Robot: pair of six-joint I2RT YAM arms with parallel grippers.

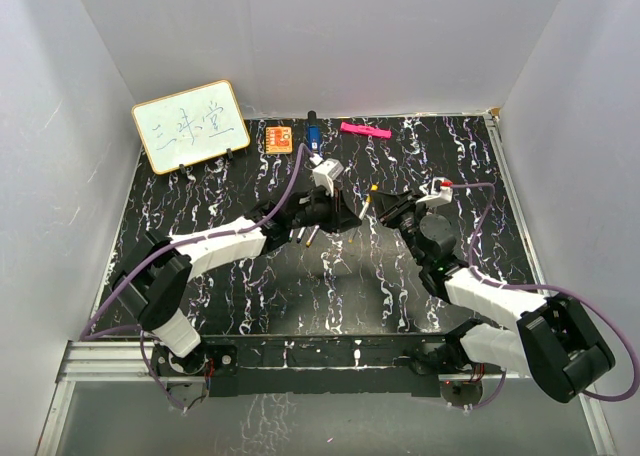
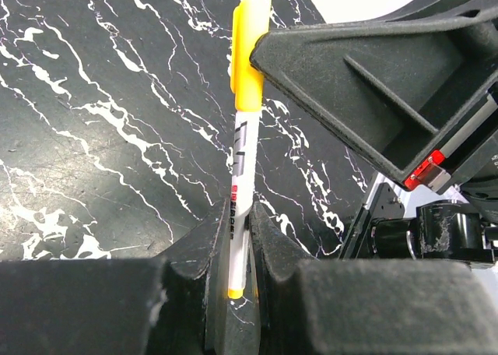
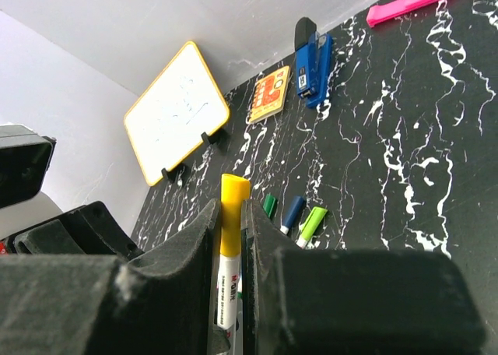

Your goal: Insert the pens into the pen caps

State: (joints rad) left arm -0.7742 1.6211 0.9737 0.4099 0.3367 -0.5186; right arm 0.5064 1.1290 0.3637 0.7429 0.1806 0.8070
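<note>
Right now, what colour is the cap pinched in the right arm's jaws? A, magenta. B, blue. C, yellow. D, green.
C: the jaws of the right gripper are closed on the yellow cap, which sits at the end of the white pen that the left gripper holds.

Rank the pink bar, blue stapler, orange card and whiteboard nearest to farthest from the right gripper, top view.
1. pink bar, at the back edge behind the right gripper.
2. blue stapler, back edge, further left.
3. orange card, just left of the stapler.
4. whiteboard, back-left corner.
</note>
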